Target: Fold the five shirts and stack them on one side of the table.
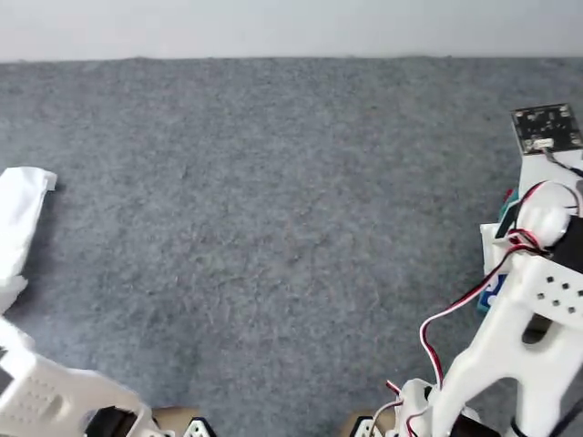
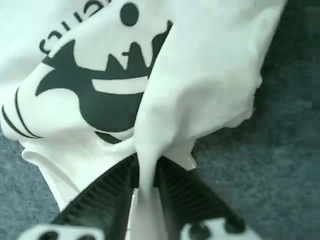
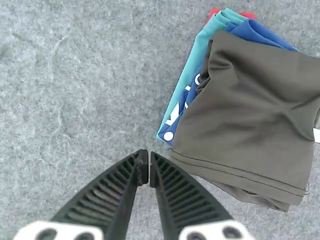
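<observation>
A white shirt with a black print lies crumpled at the table's left edge. My left gripper is shut on a pinched fold of this white shirt. A stack of folded shirts lies at the right side of the table, a dark olive-grey one on top of blue, teal and red ones. In the high view the stack is mostly hidden behind the right arm. My right gripper is shut with nothing in it, high above the felt beside the stack's near corner.
Grey felt covers the table. A small circuit board sits at the back right. The left arm's white body stands at the front left and the right arm's at the front right.
</observation>
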Robot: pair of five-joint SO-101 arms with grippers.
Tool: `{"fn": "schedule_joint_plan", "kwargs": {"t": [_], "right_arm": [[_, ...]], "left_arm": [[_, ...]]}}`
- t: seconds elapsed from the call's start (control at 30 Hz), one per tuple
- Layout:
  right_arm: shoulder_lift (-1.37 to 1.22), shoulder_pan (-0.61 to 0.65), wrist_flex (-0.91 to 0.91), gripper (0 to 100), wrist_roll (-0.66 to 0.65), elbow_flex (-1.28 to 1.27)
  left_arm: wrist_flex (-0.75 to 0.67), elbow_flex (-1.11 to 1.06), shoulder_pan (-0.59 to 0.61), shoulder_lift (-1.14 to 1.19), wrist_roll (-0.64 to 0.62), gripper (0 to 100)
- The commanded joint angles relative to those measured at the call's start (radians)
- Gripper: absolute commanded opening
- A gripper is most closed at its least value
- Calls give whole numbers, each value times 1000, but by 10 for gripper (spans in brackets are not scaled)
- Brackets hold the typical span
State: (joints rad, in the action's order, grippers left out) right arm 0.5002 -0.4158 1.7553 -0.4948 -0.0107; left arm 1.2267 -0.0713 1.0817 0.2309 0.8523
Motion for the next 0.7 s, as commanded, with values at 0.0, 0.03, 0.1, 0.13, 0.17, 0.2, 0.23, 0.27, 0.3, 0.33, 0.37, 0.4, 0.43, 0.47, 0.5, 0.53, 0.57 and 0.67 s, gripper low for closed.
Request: {"fn": "schedule_joint_plan", "kwargs": {"t": [0.0, 0.03, 0.1, 0.13, 0.17, 0.2, 0.23, 0.27, 0.3, 0.33, 0.37, 0.4, 0.43, 0.47, 0.5, 0.53, 0.57, 0.67], "right_arm": [[27, 8, 39, 12, 11, 0], [27, 8, 39, 12, 11, 0], [27, 8, 39, 12, 11, 0], [27, 8, 39, 12, 11, 0], [27, 8, 39, 12, 11, 0], [27, 8, 39, 12, 11, 0], [27, 8, 39, 12, 11, 0], [27, 8, 39, 12, 11, 0], [27, 8, 39, 12, 11, 0], [27, 8, 39, 12, 11, 0], [27, 8, 39, 12, 11, 0], [27, 8, 39, 12, 9, 0], [27, 8, 39, 12, 8, 0], [27, 8, 39, 12, 8, 0], [27, 8, 39, 12, 8, 0], [27, 8, 39, 12, 6, 0], [27, 8, 39, 12, 6, 0], [27, 8, 39, 12, 6, 0]], "left_arm": [[118, 39, -130, -164, -9, 13], [149, 39, -175, -196, -25, 13], [193, 39, -275, -265, -115, 13], [198, 39, -325, -299, -172, 13], [198, 39, -373, -328, -233, 13], [196, 39, -422, -356, -293, 13], [196, 39, -474, -381, -347, 13], [196, 39, -529, -399, -390, 13], [198, 39, -585, -413, -428, 13], [198, 39, -643, -423, -460, 13], [198, 39, -701, -430, -485, 13], [196, 39, -756, -431, -506, 14], [193, 39, -815, -431, -523, 14], [192, 39, -865, -430, -539, 14], [190, 39, -919, -428, -549, 14], [175, 36, -968, -428, -562, 14], [163, 35, -1013, -428, -572, 14], [107, 31, -1108, -423, -609, 14]]}}
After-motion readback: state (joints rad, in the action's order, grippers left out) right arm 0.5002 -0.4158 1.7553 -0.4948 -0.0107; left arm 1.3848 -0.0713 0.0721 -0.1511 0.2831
